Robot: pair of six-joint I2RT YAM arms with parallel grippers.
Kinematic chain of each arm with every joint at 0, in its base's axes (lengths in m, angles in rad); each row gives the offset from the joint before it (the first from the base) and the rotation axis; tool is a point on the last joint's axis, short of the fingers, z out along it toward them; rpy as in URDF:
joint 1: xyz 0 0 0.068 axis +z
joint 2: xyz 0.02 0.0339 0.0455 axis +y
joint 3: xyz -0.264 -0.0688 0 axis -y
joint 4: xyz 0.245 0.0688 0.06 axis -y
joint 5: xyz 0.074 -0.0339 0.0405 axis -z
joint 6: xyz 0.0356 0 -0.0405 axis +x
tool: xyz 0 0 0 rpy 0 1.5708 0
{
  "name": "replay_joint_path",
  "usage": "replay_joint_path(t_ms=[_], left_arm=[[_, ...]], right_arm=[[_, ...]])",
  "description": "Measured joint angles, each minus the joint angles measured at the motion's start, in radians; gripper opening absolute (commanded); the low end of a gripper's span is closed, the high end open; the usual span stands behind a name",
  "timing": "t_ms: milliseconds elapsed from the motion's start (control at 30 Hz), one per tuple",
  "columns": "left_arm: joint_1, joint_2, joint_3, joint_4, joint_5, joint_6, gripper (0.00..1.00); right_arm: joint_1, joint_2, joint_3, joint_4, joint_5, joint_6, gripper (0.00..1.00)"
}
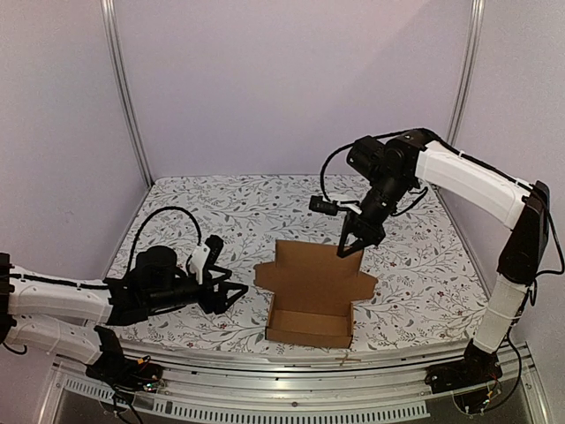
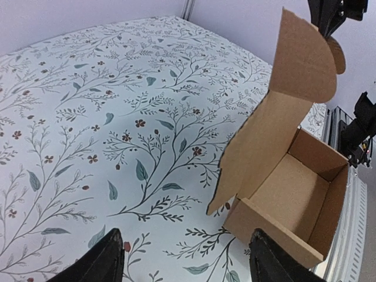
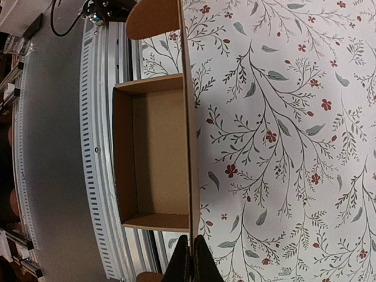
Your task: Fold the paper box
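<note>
Box (image 1: 309, 305) sits mid-table near front edge, on floral cloth (image 1: 212, 212). We see tray part formed, open side up. Lid flap (image 1: 311, 269) stands raised off rear wall.

Right gripper (image 1: 350, 251) is over rear of box, jaws closed flat on lid flap's top edge. In wrist view we see cardboard edge run in between fingers (image 3: 181, 264).

Left gripper (image 1: 235, 297) lies low, left of box, apart from it. We read jaws wide open, nothing between them.
</note>
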Motion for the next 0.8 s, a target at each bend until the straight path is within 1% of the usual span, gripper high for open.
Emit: replay_joint_path(t_ms=[100,167,300,467,500,600,667,800], left_arm=[[0.0,0.078,0.011,0.077,0.019,0.0,0.71],[0.0,0.128,0.027,0.119,0.032,0.001,0.66],[0.0,0.2,0.062,0.176,0.066,0.023,0.47],[0.001,0.273,0.122,0.206,0.146,0.034,0.22],[0.001,0.289,0.136,0.21,0.161,0.034,0.15],[0.002,0.335,0.172,0.215,0.187,0.023,0.02],[0.001,0.36,0.201,0.196,0.187,0.009,0.0],[-0.011,0.394,0.277,0.102,0.114,-0.015,0.0]], right_arm=[[0.0,0.0,-0.003,0.0,-0.028,0.01,0.0],[0.0,0.0,-0.003,0.0,-0.041,0.016,0.0],[0.0,0.0,-0.003,0.003,-0.056,0.024,0.0],[-0.001,0.004,-0.003,0.012,-0.06,0.048,0.0],[-0.001,0.006,-0.004,0.017,-0.06,0.056,0.0],[-0.001,0.015,-0.01,0.029,-0.055,0.079,0.0],[-0.003,0.019,-0.018,0.042,-0.05,0.095,0.02],[-0.011,0.019,-0.035,0.063,-0.047,0.129,0.09]])
